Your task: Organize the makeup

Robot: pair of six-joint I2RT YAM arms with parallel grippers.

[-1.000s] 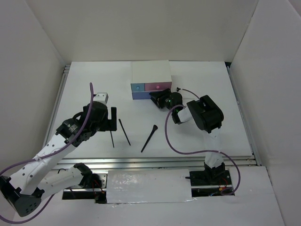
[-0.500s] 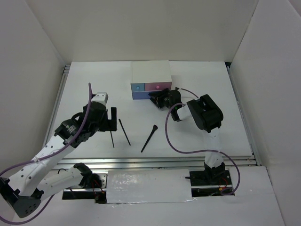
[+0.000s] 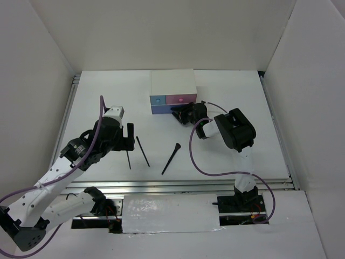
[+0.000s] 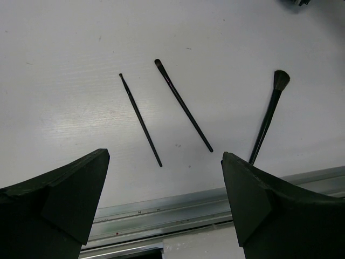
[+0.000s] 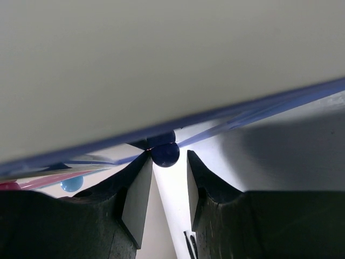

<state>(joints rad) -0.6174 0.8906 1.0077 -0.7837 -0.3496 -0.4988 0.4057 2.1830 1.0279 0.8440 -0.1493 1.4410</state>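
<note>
Two thin black pencils (image 3: 129, 159) (image 3: 143, 151) and a flared black brush (image 3: 171, 158) lie on the white table in front of the left arm. They also show in the left wrist view: one pencil (image 4: 140, 120), the other pencil (image 4: 183, 105) and the brush (image 4: 268, 116). My left gripper (image 3: 129, 135) (image 4: 164, 156) is open wide and empty, hovering well above and to the near side of the pencils. My right gripper (image 3: 178, 113) (image 5: 168, 156) is open at the front of the white drawer box (image 3: 172, 86), its fingertips either side of a dark blue knob (image 5: 165, 154). The left fingertip touches that knob. Compacts and lipstick tubes are out of view.
The box has a blue drawer (image 3: 157, 100) and a pink drawer (image 3: 181, 99) facing the arms. A metal rail (image 3: 178, 183) runs along the table's near edge. White walls enclose the table on three sides.
My right gripper has crept a little closer to the drawer box front. My left arm has shifted only slightly. The pencils and brush have not moved.
</note>
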